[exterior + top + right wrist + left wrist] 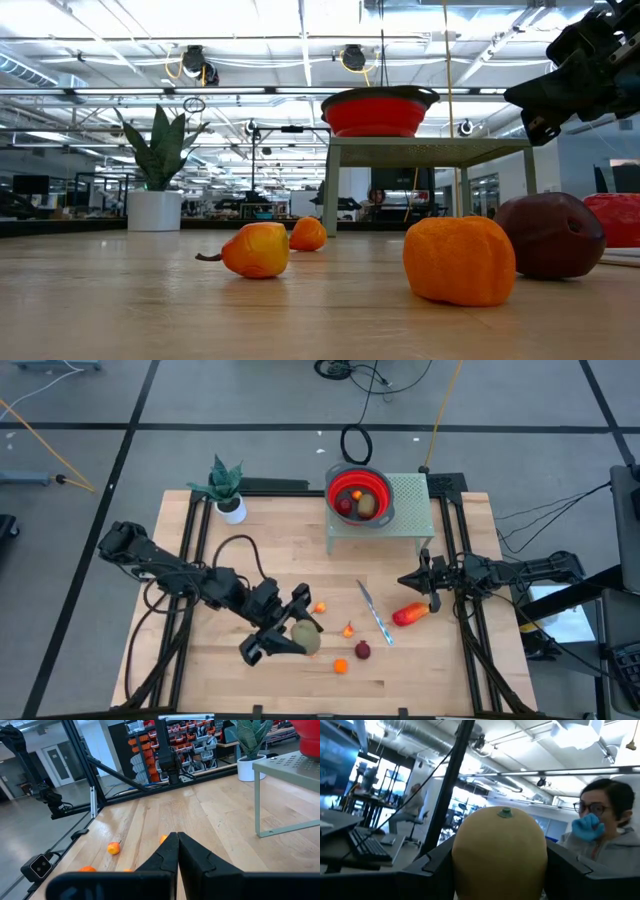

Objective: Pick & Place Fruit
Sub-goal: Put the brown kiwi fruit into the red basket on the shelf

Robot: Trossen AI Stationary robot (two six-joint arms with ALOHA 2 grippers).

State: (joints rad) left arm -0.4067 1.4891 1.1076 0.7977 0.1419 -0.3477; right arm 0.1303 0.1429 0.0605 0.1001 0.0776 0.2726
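At the table's near edge, the left gripper point(285, 632) holds an olive-brown oval fruit point(305, 636), its fingers spread wide around it and tilted upward. This looks like the carry step; next comes a lift toward the red bowl point(361, 492) on its green stand point(410, 510) at the far side. Loose orange pieces point(340, 666) and a dark red ball point(362, 650) lie nearby. The right gripper point(430, 583), pressed together and empty, waits above an elongated red-orange piece point(411, 614). How many fruits the bowl holds is hard to make out.
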